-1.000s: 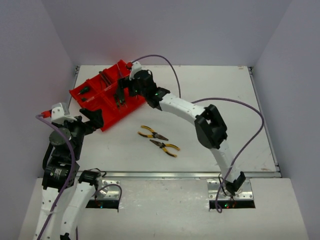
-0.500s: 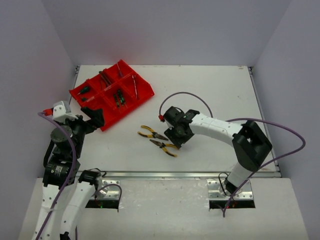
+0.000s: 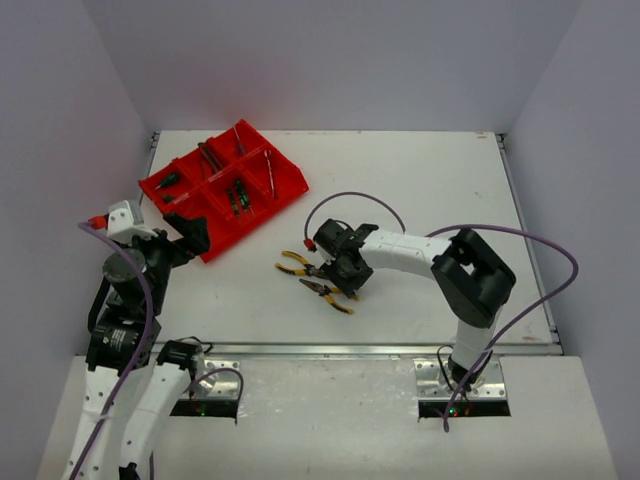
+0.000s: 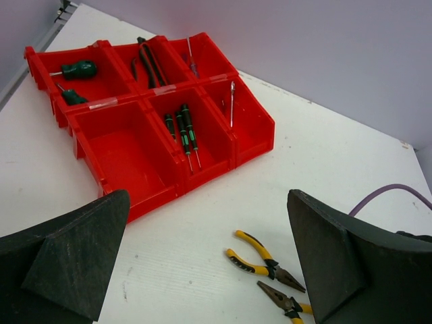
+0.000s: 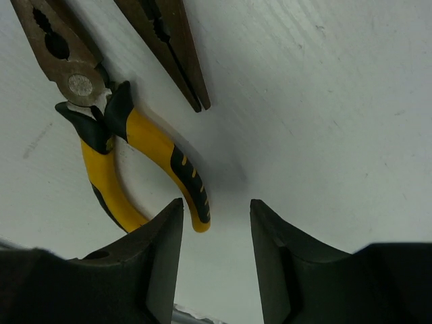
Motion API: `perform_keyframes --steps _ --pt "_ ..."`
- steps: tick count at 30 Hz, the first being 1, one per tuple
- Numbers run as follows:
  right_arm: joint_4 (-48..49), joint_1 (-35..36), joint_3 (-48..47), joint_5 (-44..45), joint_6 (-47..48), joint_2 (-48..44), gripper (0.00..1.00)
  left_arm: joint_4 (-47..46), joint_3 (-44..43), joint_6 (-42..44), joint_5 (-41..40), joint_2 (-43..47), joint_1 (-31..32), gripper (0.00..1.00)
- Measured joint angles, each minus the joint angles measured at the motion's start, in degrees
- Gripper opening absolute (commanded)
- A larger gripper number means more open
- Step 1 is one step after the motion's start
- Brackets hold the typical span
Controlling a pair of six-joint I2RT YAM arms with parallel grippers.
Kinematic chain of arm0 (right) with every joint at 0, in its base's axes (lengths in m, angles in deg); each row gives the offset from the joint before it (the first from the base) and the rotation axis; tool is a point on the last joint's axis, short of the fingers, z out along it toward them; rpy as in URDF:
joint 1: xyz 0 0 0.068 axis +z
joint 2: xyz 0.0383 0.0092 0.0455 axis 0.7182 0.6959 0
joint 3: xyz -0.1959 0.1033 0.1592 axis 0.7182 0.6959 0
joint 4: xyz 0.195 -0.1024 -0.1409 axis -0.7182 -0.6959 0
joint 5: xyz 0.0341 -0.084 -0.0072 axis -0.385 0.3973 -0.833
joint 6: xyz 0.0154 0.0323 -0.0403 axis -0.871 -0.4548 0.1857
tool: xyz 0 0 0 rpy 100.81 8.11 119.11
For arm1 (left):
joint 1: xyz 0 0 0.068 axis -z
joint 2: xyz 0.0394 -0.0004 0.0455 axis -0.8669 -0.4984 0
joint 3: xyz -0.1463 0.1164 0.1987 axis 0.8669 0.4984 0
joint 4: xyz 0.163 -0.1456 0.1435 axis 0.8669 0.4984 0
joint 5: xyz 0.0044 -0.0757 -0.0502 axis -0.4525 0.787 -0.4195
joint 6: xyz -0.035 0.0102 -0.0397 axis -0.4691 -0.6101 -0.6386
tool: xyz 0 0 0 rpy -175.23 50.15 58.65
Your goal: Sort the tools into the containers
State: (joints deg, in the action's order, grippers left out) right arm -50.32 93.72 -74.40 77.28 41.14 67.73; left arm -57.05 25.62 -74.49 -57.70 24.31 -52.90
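Note:
Two yellow-handled pliers lie on the white table, one (image 3: pixel 298 264) with its handles to the left, the other (image 3: pixel 332 295) just in front of it. My right gripper (image 3: pixel 338 270) hangs low over them, jaws narrowed but open. In the right wrist view the tip of the nearer pliers' handle (image 5: pixel 165 156) lies between the fingers (image 5: pixel 216 210), close to the left finger (image 5: pixel 162 250), not clamped. The red divided tray (image 3: pixel 262 208) at the back left holds green-black screwdrivers (image 4: pixel 183 129) and other tools. My left gripper (image 3: pixel 186 236) stands wide open and empty near the tray's front corner.
The other pliers' nose (image 5: pixel 169 50) points toward my right fingers. The tray's nearest left compartment (image 4: pixel 128 152) holds nothing. A purple cable (image 3: pixel 350 200) loops above the right wrist. Grey walls close in the table on three sides.
The right arm swung from the tray down to the pliers and shifted slightly left over them, while its jaws narrowed. The left arm stayed still.

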Motion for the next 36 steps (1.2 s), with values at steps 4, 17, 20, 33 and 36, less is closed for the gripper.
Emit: perform_keyframes --steps 4,17,20,33,36 --pt "2.2 0.0 -0.2 -1.6 0.6 2.5 0.3 -0.1 0.0 0.0 0.0 -0.1 0.0 1.0" --pt "9.8 0.5 7.4 -6.5 -1.1 -2.8 0.0 -0.2 0.0 0.1 1.1 -1.4 1.0 1.0" --pt "10.7 0.9 11.8 -7.7 -2.0 -7.2 0.0 -0.1 0.0 0.1 2.7 -3.2 1.4 1.0" --pt "19.6 1.3 20.4 -11.5 -7.5 -29.2 0.0 -24.4 21.3 -19.6 30.4 -9.7 2.7 0.98" --pt "22.4 1.3 20.4 -12.0 -10.0 -31.5 0.0 -33.4 27.9 -26.2 33.2 -13.8 8.3 0.94"
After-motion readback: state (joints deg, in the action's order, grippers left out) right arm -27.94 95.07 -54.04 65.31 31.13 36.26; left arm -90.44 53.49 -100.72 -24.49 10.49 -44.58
